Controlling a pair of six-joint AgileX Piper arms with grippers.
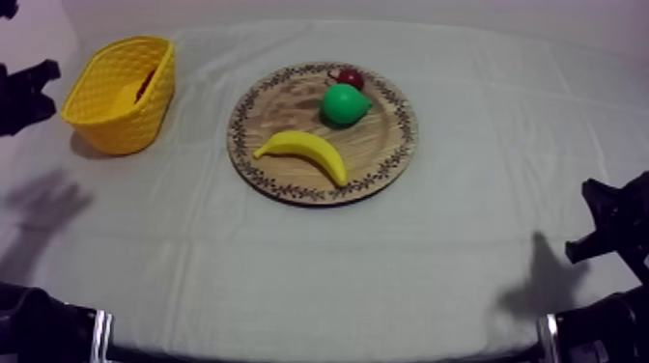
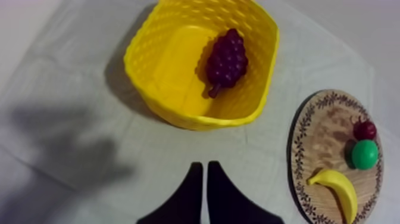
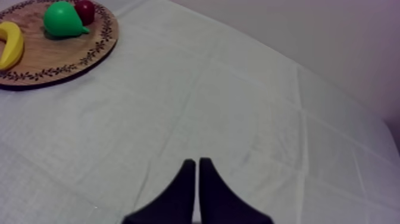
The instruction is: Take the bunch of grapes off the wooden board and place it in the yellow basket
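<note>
The purple bunch of grapes [image 2: 226, 59] lies inside the yellow basket [image 2: 178, 113], against its right wall. My left gripper [image 2: 205, 168] hovers over the cloth just in front of the basket, its fingers together as a narrow wedge with nothing in them. In the top view the basket [image 1: 121, 92] stands at the table's left and the round wooden board [image 1: 290, 106] sits in the middle. My right gripper [image 3: 196, 162] is shut on nothing above bare cloth, well to the right of the board [image 3: 71, 62].
On the board lie a banana [image 1: 304, 153], a green pear [image 1: 344, 103] and a small red fruit [image 1: 348, 77]. My left arm [image 1: 24, 92] is beside the basket at the table's left edge. My right arm [image 1: 613, 227] is at the right edge.
</note>
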